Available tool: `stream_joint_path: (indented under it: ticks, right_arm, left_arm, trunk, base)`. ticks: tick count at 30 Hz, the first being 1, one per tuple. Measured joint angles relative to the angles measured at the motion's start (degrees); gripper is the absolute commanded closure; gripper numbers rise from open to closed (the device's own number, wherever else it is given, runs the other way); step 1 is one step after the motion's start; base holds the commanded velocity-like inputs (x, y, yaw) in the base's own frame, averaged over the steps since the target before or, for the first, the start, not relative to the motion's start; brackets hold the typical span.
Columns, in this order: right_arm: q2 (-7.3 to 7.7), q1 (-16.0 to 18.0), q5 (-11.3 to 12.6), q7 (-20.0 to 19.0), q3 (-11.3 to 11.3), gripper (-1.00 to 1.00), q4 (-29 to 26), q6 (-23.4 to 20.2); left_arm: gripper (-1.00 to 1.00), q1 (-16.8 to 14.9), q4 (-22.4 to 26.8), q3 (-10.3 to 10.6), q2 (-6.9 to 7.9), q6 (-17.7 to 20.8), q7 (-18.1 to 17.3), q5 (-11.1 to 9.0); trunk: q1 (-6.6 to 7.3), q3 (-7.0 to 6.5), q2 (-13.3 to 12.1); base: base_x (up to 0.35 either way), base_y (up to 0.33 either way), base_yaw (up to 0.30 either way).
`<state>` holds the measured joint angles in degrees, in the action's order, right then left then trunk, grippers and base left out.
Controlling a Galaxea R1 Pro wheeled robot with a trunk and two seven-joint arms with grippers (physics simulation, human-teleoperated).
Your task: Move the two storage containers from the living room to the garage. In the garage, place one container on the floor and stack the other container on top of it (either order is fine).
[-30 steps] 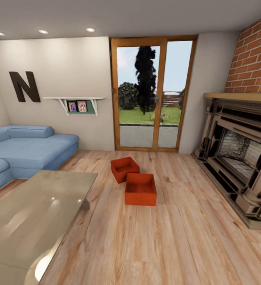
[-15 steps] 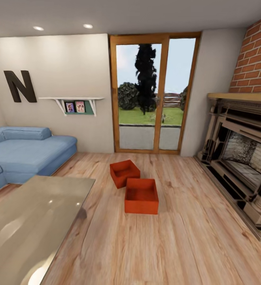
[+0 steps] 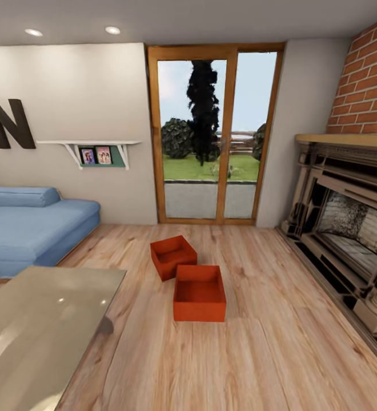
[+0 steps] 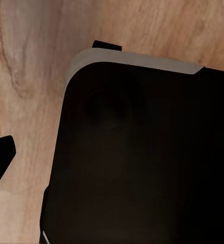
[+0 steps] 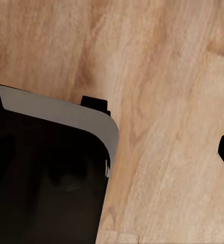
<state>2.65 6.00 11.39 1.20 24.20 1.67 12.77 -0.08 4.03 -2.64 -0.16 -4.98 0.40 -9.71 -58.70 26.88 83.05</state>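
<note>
The robot is in the living room, on the light wood floor (image 3: pixel 280 354). The two storage containers sit on that floor, out in the middle of the room, in front of the glass door (image 3: pixel 211 131). The near container (image 3: pixel 199 292) is straight ahead. The far container (image 3: pixel 173 257) is a bit to the left and turned at an angle. Their corners look like they touch or almost touch. Both are open on top and look empty.

The blue sofa (image 3: pixel 34 228) is far on the left. The glass coffee table (image 3: pixel 40 325) is near on the left. The fireplace (image 3: pixel 348 228) is on the right.

The step now looks like rolling up to the boxes. To do it well, I think the robot should come straight at the near container and stop close in front of it, so both arms can reach down. It should stay clear of the coffee table on the left and not bump the box with its base. The walls are thin, so a grip on one wall, or one arm on each side, may work best.

In the left wrist view there is a dark part of the robot's body (image 4: pixel 137 157) over the wood floor. In the right wrist view there is the same kind of dark part (image 5: pixel 46 178). Small black tips show at the edges, but I cannot tell how far the fingers are spread. Nothing shows between them, and no box is near them.
</note>
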Motion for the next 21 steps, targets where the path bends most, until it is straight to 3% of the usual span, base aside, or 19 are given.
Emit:
stream_joint_path:
  ticks: [21]
  right_arm:
    - [0.05, 0.0, -0.5, 0.1, 0.4, -1.00, 0.0, -0.2]
  left_arm:
    - [-1.00, 0.0, 0.0, 0.0, 0.04, 0.0, -0.1, -0.1]
  trunk:
    - [0.00, 0.00, 0.0]
  base:
    - [0.324, -0.021, -0.002]
